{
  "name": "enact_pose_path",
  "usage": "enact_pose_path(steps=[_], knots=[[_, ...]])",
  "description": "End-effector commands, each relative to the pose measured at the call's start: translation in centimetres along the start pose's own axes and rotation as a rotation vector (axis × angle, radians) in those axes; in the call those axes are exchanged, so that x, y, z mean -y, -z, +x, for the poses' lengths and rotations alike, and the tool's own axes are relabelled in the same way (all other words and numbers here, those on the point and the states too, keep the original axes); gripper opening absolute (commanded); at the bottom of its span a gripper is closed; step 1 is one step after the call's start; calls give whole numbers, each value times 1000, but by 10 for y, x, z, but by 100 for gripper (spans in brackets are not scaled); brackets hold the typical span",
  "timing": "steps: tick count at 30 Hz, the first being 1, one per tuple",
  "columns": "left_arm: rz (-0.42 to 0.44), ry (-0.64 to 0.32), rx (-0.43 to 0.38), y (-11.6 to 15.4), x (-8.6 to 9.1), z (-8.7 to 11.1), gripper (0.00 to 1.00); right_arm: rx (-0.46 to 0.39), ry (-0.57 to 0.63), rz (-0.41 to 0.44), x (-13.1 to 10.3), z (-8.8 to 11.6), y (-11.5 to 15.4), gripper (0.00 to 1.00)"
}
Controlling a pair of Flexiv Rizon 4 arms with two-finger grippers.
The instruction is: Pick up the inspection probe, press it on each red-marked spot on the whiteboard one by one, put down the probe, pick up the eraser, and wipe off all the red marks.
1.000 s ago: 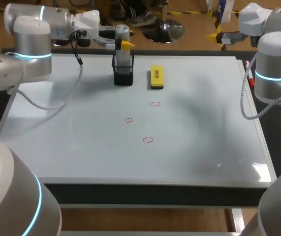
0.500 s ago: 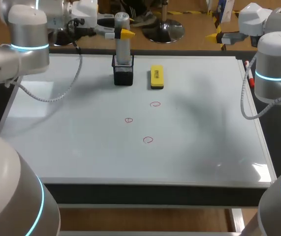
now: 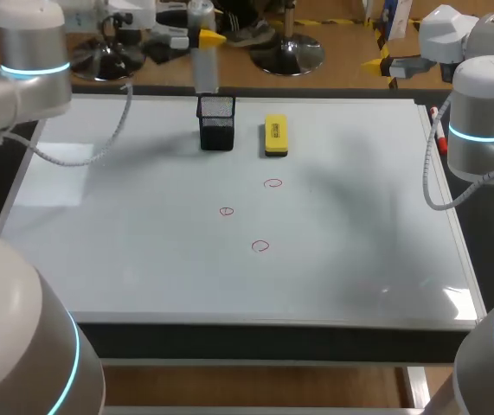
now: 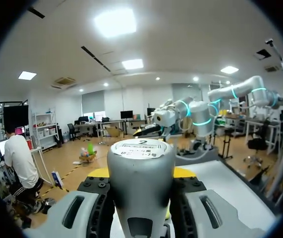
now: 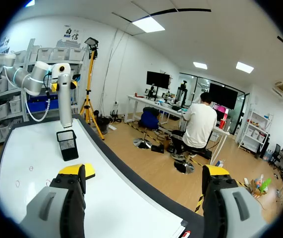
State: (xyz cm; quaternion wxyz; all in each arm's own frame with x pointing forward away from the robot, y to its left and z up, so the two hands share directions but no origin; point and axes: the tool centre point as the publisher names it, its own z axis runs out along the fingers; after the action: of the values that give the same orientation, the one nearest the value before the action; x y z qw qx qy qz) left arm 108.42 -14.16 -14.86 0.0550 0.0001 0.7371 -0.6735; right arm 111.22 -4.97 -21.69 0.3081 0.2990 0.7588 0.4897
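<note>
Grey probe [image 3: 204,69] clenched in left jaws above black holder [image 3: 216,125] (eraser [image 3: 275,137] beside it); right jaws released.

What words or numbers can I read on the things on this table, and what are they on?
Round label on top of the probe: a large "2", smaller print too blurred to read.
Label on the eraser: dark print, too small to read.
Whiteboard: only red circles, no writing.

The left arm's yellow-tipped gripper [image 3: 203,39] hung above the far edge of the white whiteboard [image 3: 143,259], clamped on the grey cylindrical probe [image 3: 204,67]. The right arm's yellow-tipped gripper [image 5: 146,173] hovered past the whiteboard's far right corner, fingers spread wide.
</note>
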Motion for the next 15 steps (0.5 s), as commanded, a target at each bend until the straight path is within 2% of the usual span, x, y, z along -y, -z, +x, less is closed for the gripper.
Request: enact_pose_path(steps=[1,15], knots=[[-19,-9,54,21,6,13,0,-1,0,-1,0,-1,0,100],[-61,-21,219,82,-3,25,0,-1,0,-1,0,-1,0,100]])
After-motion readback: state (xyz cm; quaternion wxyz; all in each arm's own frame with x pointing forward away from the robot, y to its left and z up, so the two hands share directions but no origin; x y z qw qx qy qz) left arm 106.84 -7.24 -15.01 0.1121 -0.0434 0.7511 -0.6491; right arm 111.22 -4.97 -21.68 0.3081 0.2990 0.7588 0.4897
